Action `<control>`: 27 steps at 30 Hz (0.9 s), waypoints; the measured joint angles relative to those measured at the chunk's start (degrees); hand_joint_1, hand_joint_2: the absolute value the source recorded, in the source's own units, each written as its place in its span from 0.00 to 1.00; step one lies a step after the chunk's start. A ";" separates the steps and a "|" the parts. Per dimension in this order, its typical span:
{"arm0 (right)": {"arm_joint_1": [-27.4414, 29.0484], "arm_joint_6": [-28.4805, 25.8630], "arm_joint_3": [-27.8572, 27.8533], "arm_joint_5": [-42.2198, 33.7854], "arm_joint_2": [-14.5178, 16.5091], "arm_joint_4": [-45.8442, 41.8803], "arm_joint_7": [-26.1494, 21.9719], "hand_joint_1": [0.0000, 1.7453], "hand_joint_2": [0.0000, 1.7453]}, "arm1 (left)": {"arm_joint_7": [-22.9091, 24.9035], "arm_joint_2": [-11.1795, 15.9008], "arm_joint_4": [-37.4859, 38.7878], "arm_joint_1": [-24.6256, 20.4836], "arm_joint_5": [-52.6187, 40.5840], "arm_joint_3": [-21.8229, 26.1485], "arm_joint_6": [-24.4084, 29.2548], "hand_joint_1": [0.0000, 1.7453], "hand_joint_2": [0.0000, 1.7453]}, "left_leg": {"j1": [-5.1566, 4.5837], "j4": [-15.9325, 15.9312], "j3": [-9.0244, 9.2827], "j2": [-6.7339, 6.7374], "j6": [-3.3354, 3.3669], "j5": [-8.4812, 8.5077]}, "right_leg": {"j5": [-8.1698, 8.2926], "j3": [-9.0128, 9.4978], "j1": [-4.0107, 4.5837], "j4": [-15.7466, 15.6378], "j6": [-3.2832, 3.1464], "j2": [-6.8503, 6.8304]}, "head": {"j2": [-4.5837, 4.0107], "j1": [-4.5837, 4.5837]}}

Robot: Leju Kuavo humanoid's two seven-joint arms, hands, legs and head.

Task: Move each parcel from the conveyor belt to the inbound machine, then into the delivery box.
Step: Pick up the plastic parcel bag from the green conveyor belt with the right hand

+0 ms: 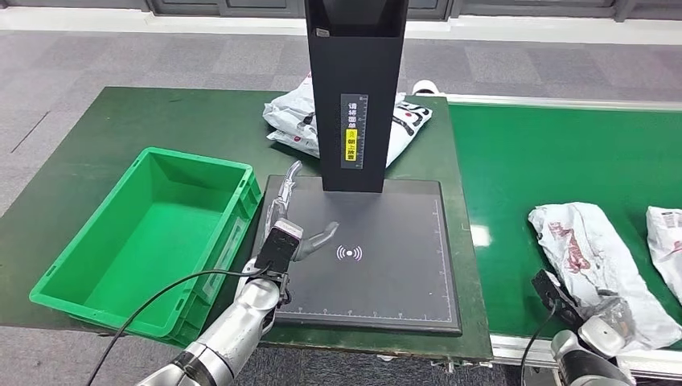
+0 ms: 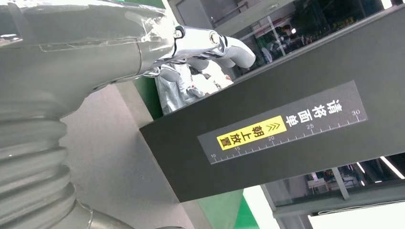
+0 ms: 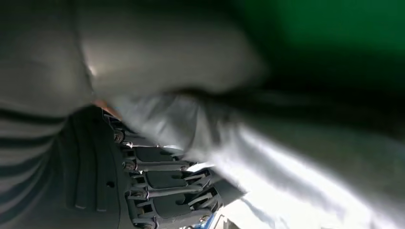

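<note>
Two parcels (image 1: pixel 599 265) lie on the belt (image 1: pixel 555 161) near its front edge; the right hand (image 1: pixel 599 326) grips the nearer one. Left hand (image 1: pixel 301 233) hovers empty, fingers spread, over the machine (image 1: pixel 402 273). Box (image 1: pixel 104 265) at the tabletop's left holds nothing, so both moves remain.

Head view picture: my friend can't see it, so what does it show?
The robot's right hand grips a white parcel on the green conveyor belt. Its open left hand hovers over the black inbound machine, beside an empty green delivery box.
</note>
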 joint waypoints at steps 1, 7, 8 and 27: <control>-0.01 -0.29 0.03 -0.11 0.00 0.08 -0.33 1.00 1.00 | 0.00 0.01 0.00 0.00 0.01 0.00 0.08 0.00 1.00 | 0.00 0.00 -0.01 -0.01 0.01 0.00 | 0.00 0.01 0.00 0.00 0.02 -0.02 | 0.00 0.00; -0.33 -3.71 0.35 -0.60 0.17 0.17 -3.00 1.00 1.00 | 0.00 0.25 0.00 0.08 -0.53 0.18 1.19 0.00 1.00 | 0.00 0.01 -0.01 0.01 0.02 0.01 | 0.04 0.02 -0.01 0.00 0.06 -0.01 | 0.01 0.00; -0.36 -3.96 0.43 -0.60 0.24 0.17 -3.14 1.00 1.00 | 0.00 0.25 0.00 0.10 -0.65 0.27 1.22 0.00 1.00 | 0.00 0.01 -0.01 0.01 0.02 0.01 | 0.04 0.02 -0.01 0.00 0.06 -0.01 | 0.01 0.00; -0.54 -5.26 0.70 -0.75 1.40 0.16 -4.22 1.00 1.00 | 0.00 0.45 0.00 0.18 -1.16 1.24 1.91 0.00 1.00 | 0.00 0.01 -0.03 -0.02 0.02 0.01 | 0.03 0.02 -0.01 0.00 0.07 -0.01 | 0.01 0.00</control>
